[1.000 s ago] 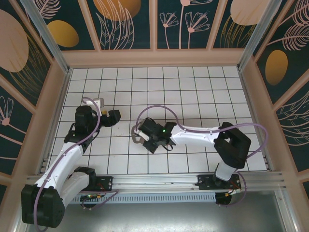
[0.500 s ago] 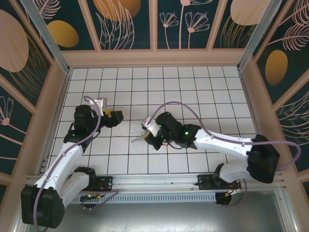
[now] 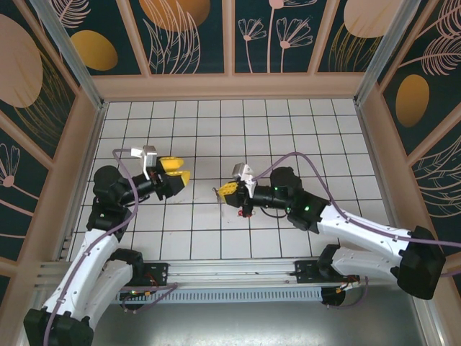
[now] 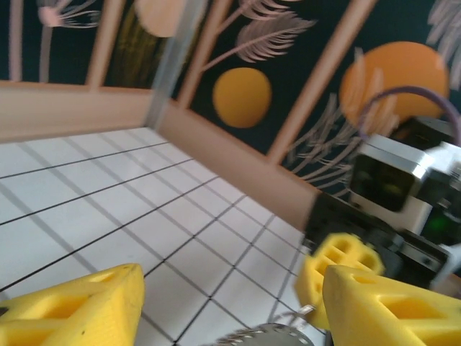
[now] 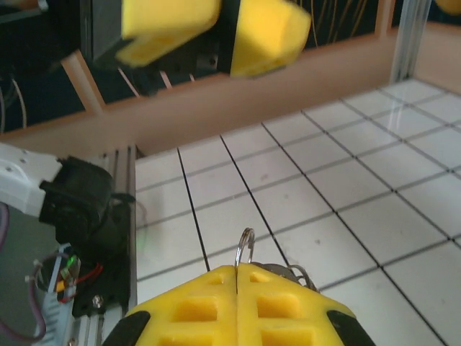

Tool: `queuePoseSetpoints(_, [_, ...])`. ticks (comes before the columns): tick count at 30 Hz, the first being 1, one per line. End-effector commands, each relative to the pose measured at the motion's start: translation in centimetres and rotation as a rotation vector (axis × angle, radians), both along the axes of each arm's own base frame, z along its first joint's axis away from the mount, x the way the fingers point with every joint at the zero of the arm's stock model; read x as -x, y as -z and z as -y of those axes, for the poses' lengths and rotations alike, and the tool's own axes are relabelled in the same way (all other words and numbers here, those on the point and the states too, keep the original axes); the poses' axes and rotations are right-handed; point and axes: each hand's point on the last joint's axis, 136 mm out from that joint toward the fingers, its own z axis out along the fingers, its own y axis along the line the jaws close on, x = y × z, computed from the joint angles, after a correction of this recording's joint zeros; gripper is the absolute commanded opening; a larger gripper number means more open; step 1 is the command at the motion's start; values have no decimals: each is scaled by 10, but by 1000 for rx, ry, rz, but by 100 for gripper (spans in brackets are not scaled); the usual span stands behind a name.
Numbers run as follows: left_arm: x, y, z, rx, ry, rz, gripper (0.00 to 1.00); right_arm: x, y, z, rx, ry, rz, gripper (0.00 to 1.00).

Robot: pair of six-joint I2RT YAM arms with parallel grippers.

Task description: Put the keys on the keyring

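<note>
Two hands face each other over the white tiled worktop (image 3: 288, 137). At the left we see the left hand (image 3: 181, 170) released, its yellow fingers (image 4: 72, 306) spread well apart and pointing toward the other arm. Near it to the right, the keyring (image 5: 245, 249) pokes out as a thin wire loop between the yellow pads of the right hand (image 3: 227, 189), which is clenched on it above the tiles near the worktop's middle.
</note>
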Motion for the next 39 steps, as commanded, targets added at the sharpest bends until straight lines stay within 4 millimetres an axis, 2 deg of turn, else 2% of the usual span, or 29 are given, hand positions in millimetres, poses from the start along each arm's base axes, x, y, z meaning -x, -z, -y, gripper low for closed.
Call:
queuePoseSetpoints(1, [34, -29, 15, 16, 162, 133, 64, 10, -44, 4, -169, -55, 85, 0])
queuePoseSetpoints(8, [62, -33, 30, 26, 303, 214, 57, 16, -55, 8, -216, -82, 118, 0])
queuePoseSetpoints(13, [62, -28, 38, 6, 335, 228, 63, 17, -57, 10, -226, -87, 122, 0])
queuePoseSetpoints(18, [39, -16, 39, -54, 243, 189, 61, 13, -48, 10, -206, -76, 99, 0])
queuePoseSetpoints(21, [15, -5, 35, -84, 117, 132, 60, 5, -36, 10, -172, -50, 64, 0])
queuePoseSetpoints(24, [-14, 10, 26, -118, -39, 44, 60, -9, -24, 11, -138, 3, 12, 0])
queuePoseSetpoints(28, [-42, 37, 14, -185, -191, -63, 61, -42, 3, 21, -30, 174, -95, 0])
queuePoseSetpoints(29, [-48, 44, 12, -202, -220, -88, 62, -47, 12, 24, 8, 209, -122, 4])
queuePoseSetpoints(33, [-65, 72, 1, -259, -320, -174, 67, -59, 52, 42, 135, 326, -245, 31])
queuePoseSetpoints(35, [-70, 79, -1, -278, -344, -196, 68, -65, 69, 54, 170, 382, -304, 43])
queuePoseSetpoints(39, [-77, 88, -5, -300, -377, -215, 69, -90, 99, 73, 271, 484, -387, 56])
